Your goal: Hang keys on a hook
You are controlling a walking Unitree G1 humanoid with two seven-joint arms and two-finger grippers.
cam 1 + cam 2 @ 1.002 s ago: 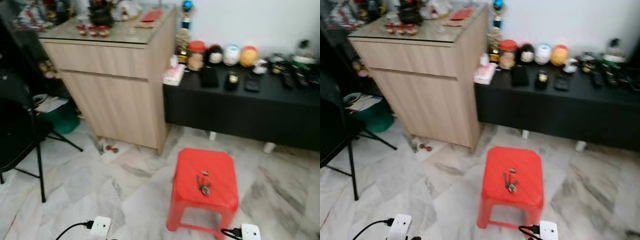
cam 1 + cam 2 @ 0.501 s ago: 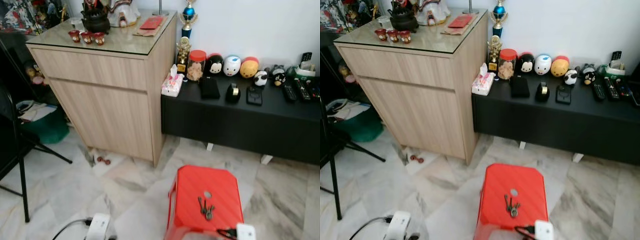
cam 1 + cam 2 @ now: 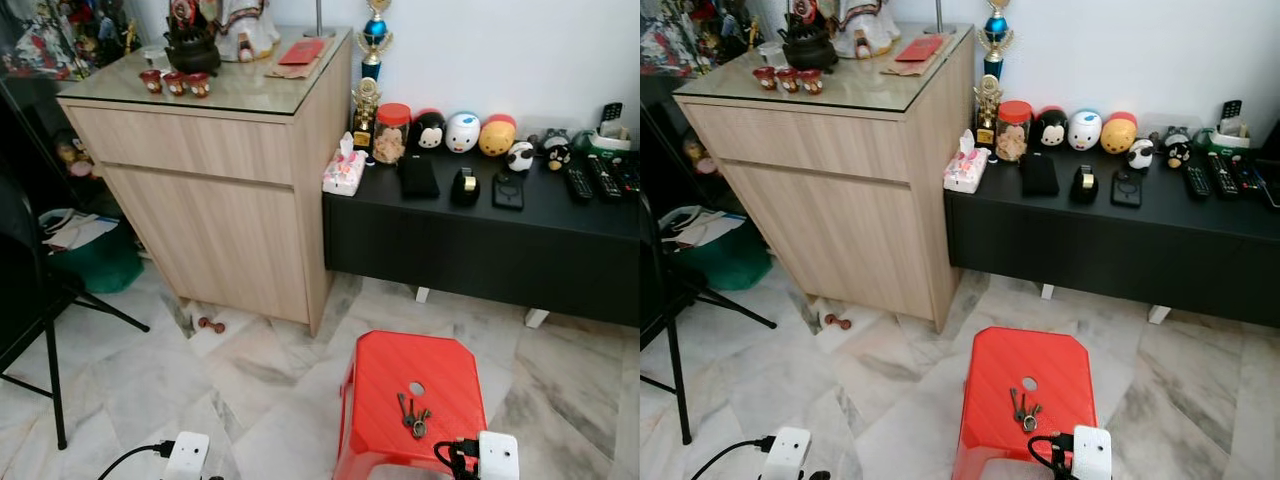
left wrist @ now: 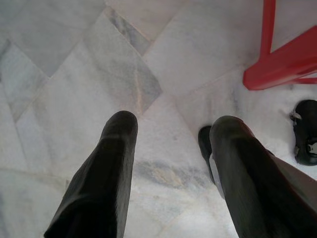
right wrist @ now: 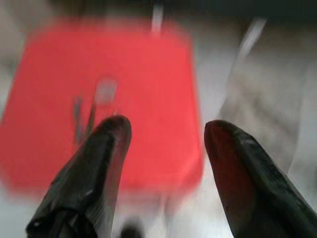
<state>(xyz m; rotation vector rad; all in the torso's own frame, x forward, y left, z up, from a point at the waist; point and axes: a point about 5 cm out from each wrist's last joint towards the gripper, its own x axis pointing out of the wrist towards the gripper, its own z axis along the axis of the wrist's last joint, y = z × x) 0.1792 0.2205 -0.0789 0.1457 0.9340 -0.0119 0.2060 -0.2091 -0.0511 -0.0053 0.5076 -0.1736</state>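
A small bunch of keys [image 3: 412, 416] lies flat on the top of a red plastic stool [image 3: 380, 385], just near its round centre hole. In the right wrist view my right gripper [image 5: 167, 129] hangs open above the stool [image 5: 148, 74], with the blurred keys [image 5: 81, 116] beyond its one finger. That arm's white wrist block [image 3: 498, 455] sits at the stool's near right corner. My left gripper [image 4: 173, 126] is open over the marble floor, with a stool leg [image 4: 285, 59] off to its side and nothing between its fingers.
A tall wooden cabinet [image 3: 220, 190] stands at the back left. A low black bench [image 3: 480, 235] with figurines and remotes runs along the white wall. A black folding chair [image 3: 30, 300] and a green basin [image 3: 100, 260] stand at the left. Marble floor surrounds the stool.
The camera has moved closer and settled; the picture has sharpened and the stool sits lower in it than a second ago. The keys lie unmoved on the stool.
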